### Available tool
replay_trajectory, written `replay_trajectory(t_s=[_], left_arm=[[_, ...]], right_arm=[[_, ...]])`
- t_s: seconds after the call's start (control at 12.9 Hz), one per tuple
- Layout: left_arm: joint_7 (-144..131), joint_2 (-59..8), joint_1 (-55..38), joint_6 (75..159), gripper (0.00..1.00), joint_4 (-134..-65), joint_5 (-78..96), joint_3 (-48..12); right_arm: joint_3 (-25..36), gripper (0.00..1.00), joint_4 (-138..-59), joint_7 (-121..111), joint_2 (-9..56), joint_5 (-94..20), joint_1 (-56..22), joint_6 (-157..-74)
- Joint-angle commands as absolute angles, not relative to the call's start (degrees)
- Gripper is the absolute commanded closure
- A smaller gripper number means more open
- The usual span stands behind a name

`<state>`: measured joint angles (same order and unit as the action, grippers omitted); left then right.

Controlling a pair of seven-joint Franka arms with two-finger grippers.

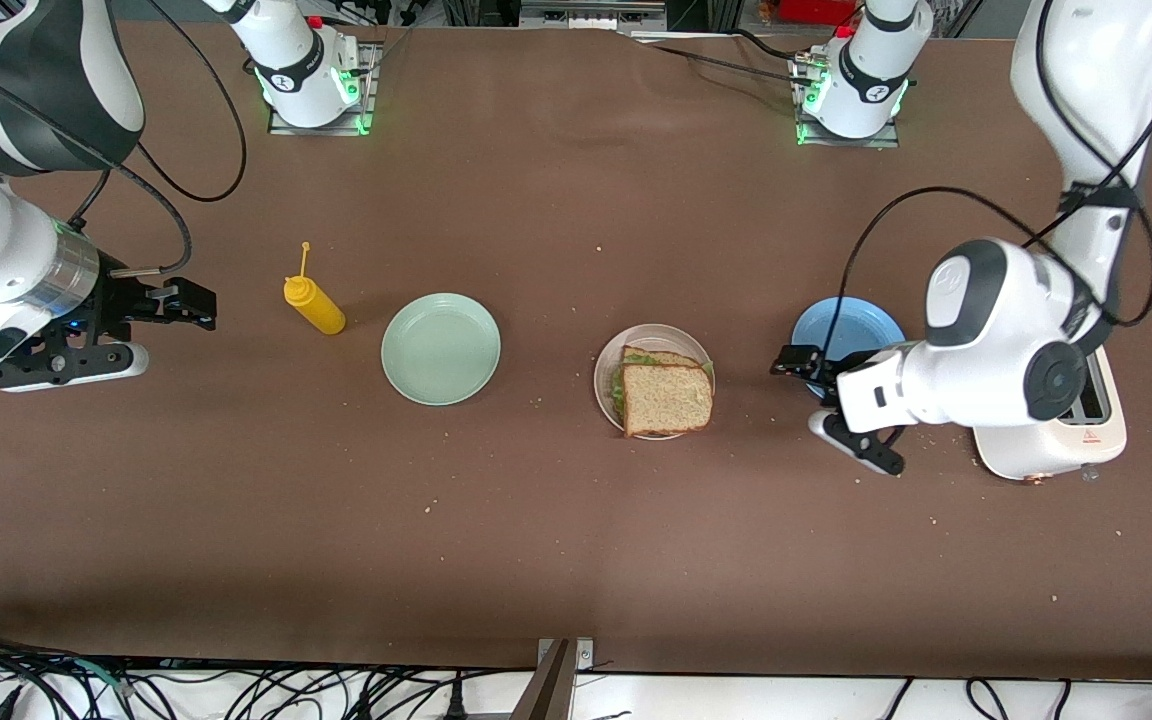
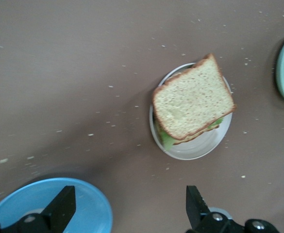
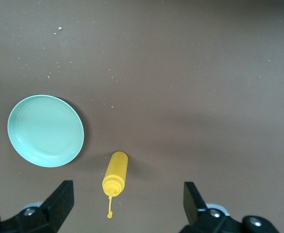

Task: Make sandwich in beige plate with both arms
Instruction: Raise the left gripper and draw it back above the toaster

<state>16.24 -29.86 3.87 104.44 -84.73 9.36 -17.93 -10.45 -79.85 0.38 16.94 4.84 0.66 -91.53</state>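
Observation:
The sandwich [image 1: 667, 397], a speckled brown bread slice on top with green lettuce peeking out under it, lies on the beige plate [image 1: 671, 332] in the middle of the table. The left wrist view shows the sandwich [image 2: 192, 99] and the plate's rim [image 2: 200, 148] too. My left gripper [image 1: 808, 398] hangs open and holds nothing, over the edge of the blue plate [image 1: 861, 325] beside the beige plate; its fingers [image 2: 64, 206] stand wide apart. My right gripper [image 1: 171, 335] is open and holds nothing above the table at the right arm's end, near the yellow bottle.
A yellow squeeze bottle [image 1: 314, 304] stands beside a mint-green plate [image 1: 441, 349], between the right gripper and the beige plate. A white toaster [image 1: 1066, 440] sits under the left arm. Crumbs are scattered over the brown table.

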Motion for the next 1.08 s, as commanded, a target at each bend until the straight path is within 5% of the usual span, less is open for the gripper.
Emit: replay_trajectory(t_s=[0.0,0.46,1.01], left_arm=[[15.4,-23.5,4.1,101.3,0.0,-85.3,1.9,-17.1],[0.1,-20.5,4.2,82.3,0.0,-72.8,-3.1,-16.8],[-5.4,-14.0,3.6,83.9,0.0,-76.0,-2.5,-14.4]], right_arm=[[-10.6,0.0,-80.4,0.1,16.3,4.9,1.0,-91.1],[-10.7,0.0,-80.4,0.1,16.3,4.9,1.0,-91.1],[-10.6,0.0,-80.4,0.4,16.3,4.9,1.0,-91.1]])
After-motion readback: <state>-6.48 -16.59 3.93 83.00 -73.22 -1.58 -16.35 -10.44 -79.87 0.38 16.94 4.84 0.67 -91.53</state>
